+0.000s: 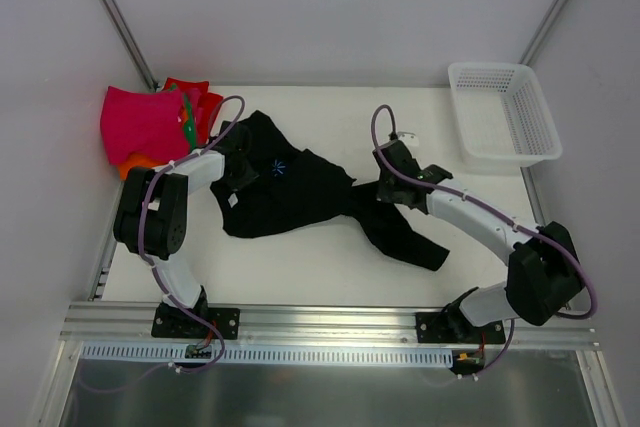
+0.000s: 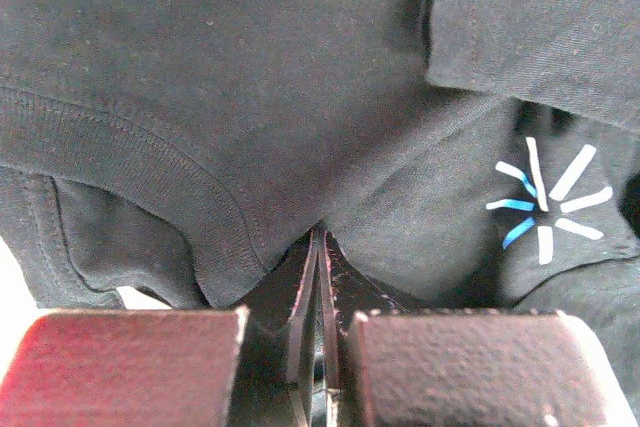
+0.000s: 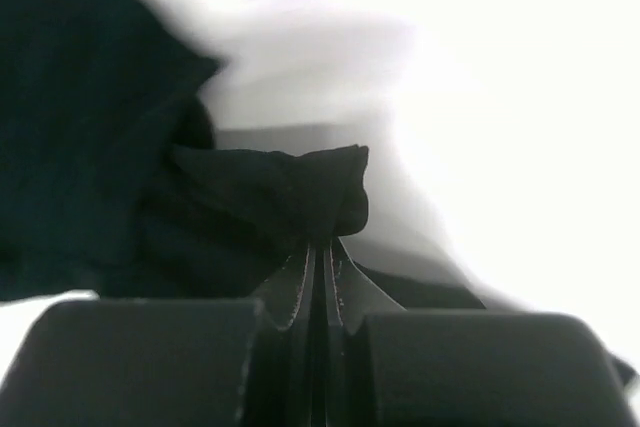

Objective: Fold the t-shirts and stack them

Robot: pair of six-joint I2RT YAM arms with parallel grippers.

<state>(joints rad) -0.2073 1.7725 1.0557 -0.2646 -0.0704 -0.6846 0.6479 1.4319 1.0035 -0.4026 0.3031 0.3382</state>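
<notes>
A black t-shirt (image 1: 300, 192) lies crumpled across the middle of the table, with a small white and blue print (image 1: 279, 168) on it. My left gripper (image 1: 238, 173) is shut on the shirt's left part; in the left wrist view the closed gripper (image 2: 322, 242) pinches black cloth (image 2: 250, 97) beside the ribbed collar. My right gripper (image 1: 384, 187) is shut on a bunched fold of the same shirt (image 3: 290, 187) at its right side, the gripper (image 3: 322, 247) tightly closed. A pile of folded shirts, magenta-pink (image 1: 145, 125) over orange, red and green, sits at the far left.
A white plastic mesh basket (image 1: 503, 113) stands at the far right corner. White walls with metal struts surround the table. A metal rail (image 1: 330, 319) runs along the near edge at the arm bases.
</notes>
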